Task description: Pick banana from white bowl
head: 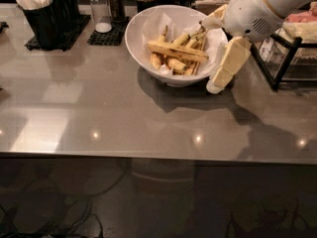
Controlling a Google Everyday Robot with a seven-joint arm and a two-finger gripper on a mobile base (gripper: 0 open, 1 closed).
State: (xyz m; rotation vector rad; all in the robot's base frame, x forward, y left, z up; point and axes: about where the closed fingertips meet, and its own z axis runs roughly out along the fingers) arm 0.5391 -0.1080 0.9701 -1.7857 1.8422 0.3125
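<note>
Because the cream two-finger claw [210,53] hangs spread and empty astride the right rim of the glossy white round bowl [130,36], closing could pinch the wall and tip it, leaving the long brown-streaked yellow banana [173,50] inside, across shorter bananas [166,63].

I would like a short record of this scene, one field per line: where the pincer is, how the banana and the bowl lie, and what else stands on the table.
white bowl: on the grey table, lined with paper
banana: in the bowl, lying across shorter bananas, not lifted
pincer: at the bowl's right rim, well above the table
back left: black holders with white utensils; shakers
right: black wire rack
</note>
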